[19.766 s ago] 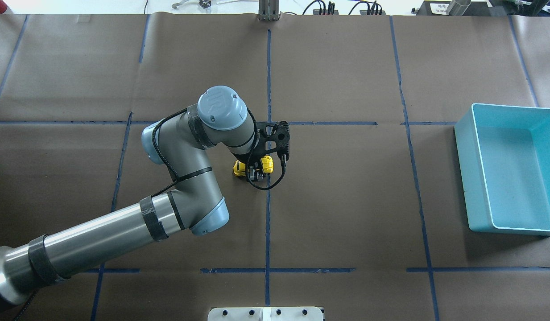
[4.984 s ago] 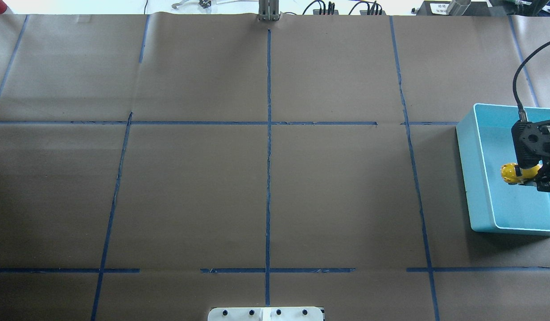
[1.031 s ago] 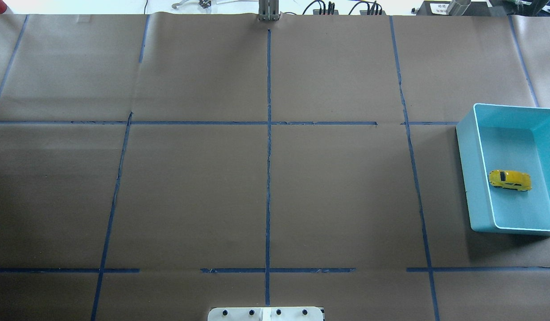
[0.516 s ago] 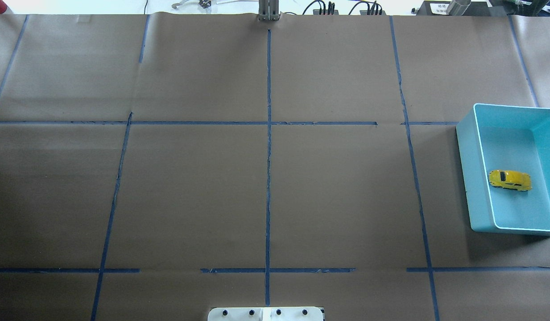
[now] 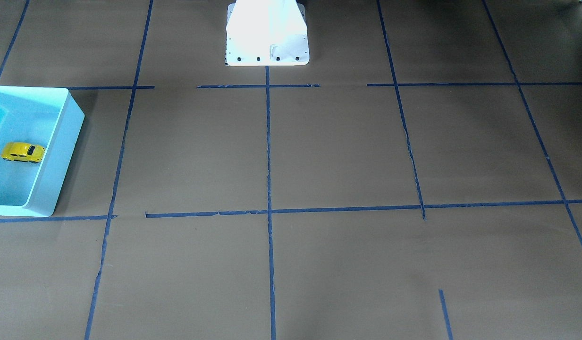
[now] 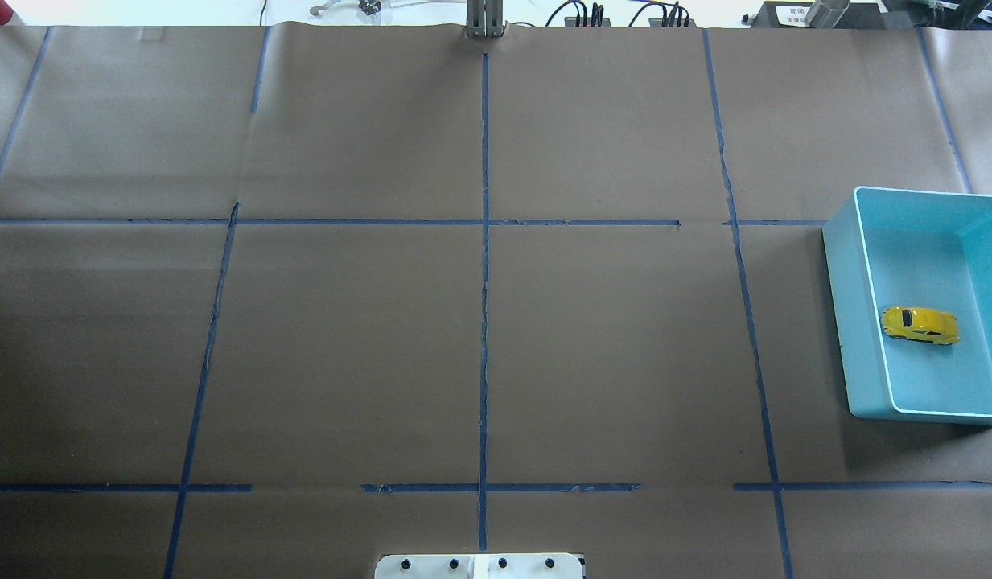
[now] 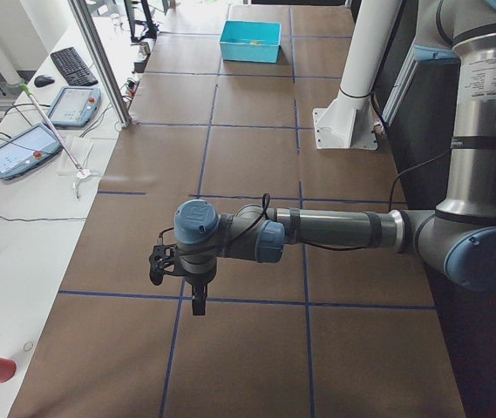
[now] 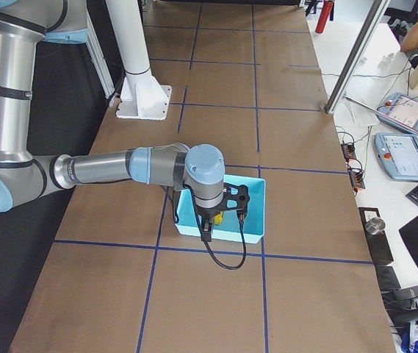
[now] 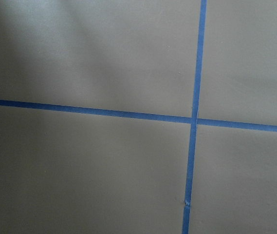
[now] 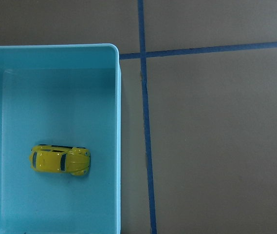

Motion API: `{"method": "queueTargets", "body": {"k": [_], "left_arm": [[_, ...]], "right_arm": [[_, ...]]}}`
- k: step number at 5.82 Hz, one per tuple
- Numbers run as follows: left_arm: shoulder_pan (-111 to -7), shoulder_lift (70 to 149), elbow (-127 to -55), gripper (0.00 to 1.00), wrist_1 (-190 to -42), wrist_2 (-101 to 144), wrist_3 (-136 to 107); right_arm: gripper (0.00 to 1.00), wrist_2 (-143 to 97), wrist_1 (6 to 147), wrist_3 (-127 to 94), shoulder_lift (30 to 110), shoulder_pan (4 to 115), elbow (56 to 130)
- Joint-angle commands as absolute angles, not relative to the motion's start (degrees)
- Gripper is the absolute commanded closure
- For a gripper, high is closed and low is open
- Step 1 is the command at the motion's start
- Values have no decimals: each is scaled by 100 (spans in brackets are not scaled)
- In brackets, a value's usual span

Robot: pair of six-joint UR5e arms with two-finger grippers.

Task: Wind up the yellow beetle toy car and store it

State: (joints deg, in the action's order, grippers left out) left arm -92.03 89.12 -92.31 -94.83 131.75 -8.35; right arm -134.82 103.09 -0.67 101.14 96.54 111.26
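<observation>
Step in hand: storing looks done. The yellow beetle toy car [image 6: 919, 326] lies loose in the light blue bin [image 6: 845, 305], with nothing gripping it. Whether its spring is wound cannot be told.
Car's place: on the bin floor, wheels down, about midway between the bin wall that faces the middle of the bench [image 6: 479, 338] and the wall opposite.
Long axis: roughly square to the wall facing the middle of the bench, slightly skewed.
Heading: the nose appears to point at that same wall, with the tail toward the wall opposite.
Right pincer [image 8: 216, 220]: hangs above the bin; cannot tell whether its fingers are apart or together.
Left pincer [image 7: 197, 303]: well apart from the bin, over bare bench; spread likewise cannot be told.
Next move: probably only lifting the right arm clear of the bin without brushing its rim.
</observation>
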Motion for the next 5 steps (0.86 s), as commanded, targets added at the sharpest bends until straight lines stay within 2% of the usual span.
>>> {"method": "queueTargets", "body": {"k": [1,5], "left_arm": [[-9202,8912,-9229,0,-9483,13175,-835],[-9202,8921,-9220,0,-9483,13175,-835]], "right_arm": [[0,-12984,10283,-807,10099,9668,11084],[0,-13714,9897,-721,10168,9659,10521]]}}
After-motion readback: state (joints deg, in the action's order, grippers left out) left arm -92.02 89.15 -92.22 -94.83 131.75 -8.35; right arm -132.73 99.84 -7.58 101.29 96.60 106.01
